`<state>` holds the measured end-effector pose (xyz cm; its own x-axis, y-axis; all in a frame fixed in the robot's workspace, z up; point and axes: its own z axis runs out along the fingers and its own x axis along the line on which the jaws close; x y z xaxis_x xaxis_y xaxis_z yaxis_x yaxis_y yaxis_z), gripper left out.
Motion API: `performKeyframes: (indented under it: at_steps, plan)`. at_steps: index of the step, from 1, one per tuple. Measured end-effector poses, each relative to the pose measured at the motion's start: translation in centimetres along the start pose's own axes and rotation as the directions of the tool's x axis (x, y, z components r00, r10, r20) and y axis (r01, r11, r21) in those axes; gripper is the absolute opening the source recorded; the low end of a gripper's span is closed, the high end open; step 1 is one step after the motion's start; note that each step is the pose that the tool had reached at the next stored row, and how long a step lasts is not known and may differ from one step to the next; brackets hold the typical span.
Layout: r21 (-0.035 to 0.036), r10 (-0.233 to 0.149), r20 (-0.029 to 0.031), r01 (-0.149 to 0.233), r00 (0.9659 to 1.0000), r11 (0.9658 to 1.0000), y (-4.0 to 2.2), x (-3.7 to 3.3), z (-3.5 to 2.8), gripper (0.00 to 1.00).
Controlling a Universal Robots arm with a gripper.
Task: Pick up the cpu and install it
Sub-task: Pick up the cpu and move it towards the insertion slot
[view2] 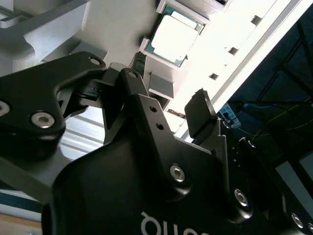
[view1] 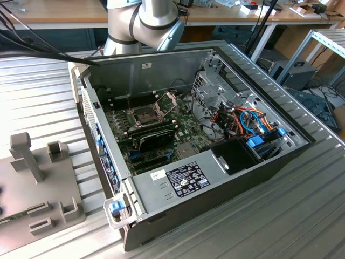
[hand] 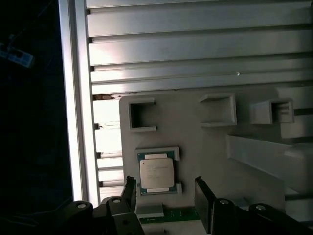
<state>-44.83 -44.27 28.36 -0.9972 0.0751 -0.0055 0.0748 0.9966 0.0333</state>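
Jaws spread wide, gripping nothing, cpu (hand: 156, 174) in line between them and clear of both. Cpu flat, silver top up, in a framed nest on the pale grey holder plate (hand: 205, 147) over the ribbed metal surface (hand: 195, 44). Lid print too faint to read.

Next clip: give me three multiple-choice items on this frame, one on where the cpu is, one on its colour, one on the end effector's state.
1. Where is the cpu?
A) in the motherboard socket
B) on the grey fixture plate
C) on the floor
2. Its top is:
A) silver-grey
B) red
C) blue
3. The end effector is:
A) shut on the cpu
B) shut on a cable
C) open
Answers: 1 B, the first wrist view shows it seated on the plate; 2 A, its top is pale metal; 3 C, its fingers stand apart, gripping nothing.
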Motion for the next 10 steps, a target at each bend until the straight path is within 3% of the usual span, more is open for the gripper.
performKeyframes:
  at_steps: [3, 7, 10]
  plan:
    - [0.0045, 0.000, -0.0017, 0.000, 1.0000, 1.0000, -0.01, 0.02, 0.39, 0.60]
    - [0.0178, 0.000, -0.0056, 0.000, 1.0000, 0.9998, -0.03, 0.05, 0.73, 0.60]
    - [0.0184, 0.000, -0.0053, 0.000, 1.0000, 0.9998, -0.03, 0.20, 0.90, 0.60]
